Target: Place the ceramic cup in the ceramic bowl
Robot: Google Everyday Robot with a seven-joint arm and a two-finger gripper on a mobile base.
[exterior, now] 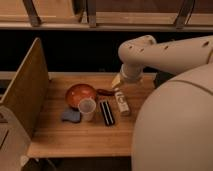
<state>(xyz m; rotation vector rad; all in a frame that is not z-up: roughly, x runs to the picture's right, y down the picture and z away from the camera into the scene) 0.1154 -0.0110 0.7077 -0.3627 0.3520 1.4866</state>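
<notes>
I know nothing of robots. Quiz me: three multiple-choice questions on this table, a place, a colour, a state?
1. The ceramic cup is: A inside the bowl; B on the table beside the bowl; C on the floor.
2. The ceramic bowl is: A blue; B reddish-orange; C white.
3. The cup is: A upright; B tipped over; C upside down.
B: it stands at the bowl's near side. B: its glaze. A: its mouth faces up. The gripper hangs right of the bowl.
</notes>
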